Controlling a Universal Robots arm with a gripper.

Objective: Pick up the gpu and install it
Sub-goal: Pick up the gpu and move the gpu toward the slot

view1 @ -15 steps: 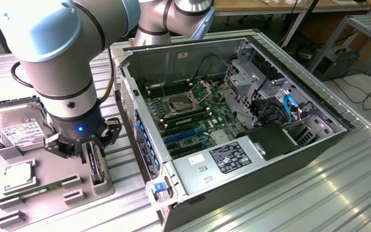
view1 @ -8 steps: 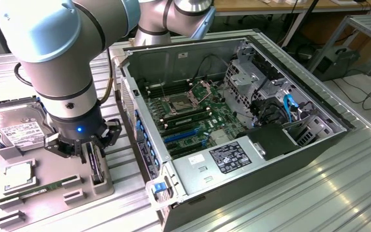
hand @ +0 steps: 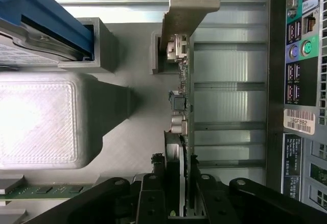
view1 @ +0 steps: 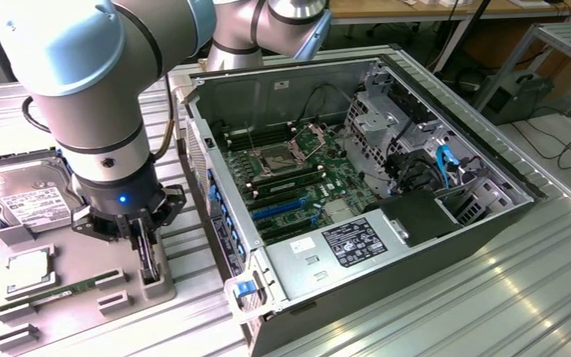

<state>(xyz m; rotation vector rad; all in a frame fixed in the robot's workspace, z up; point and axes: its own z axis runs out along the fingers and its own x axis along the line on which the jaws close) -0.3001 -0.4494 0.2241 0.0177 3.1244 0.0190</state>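
The black gripper (view1: 146,253) (hand: 179,206) on the grey and silver arm (view1: 97,89) is down over the gpu (hand: 185,106), a thin dark circuit-board card standing on its edge with a silvery metal bracket strip (hand: 186,4) at its far end. The gripper straddles the near end of the card, close on both sides, but I cannot tell whether it is clamped on the card or just around it. The card sits upright in a slot of the flat grey plastic holder tray (view1: 87,301), at the edge of the tray nearest the computer. On the same tray, a narrow green memory stick (view1: 57,291) lies just beside the card. A small square silver processor (view1: 30,264) sits further along the tray, and a boxy silver hard drive with a white label (view1: 27,197) rests at the back. To the exterior view's right of the tray lies the open dark computer case (view1: 265,97), with its green motherboard (view1: 296,175) exposed. Everything rests on a ribbed metal table (view1: 484,297).
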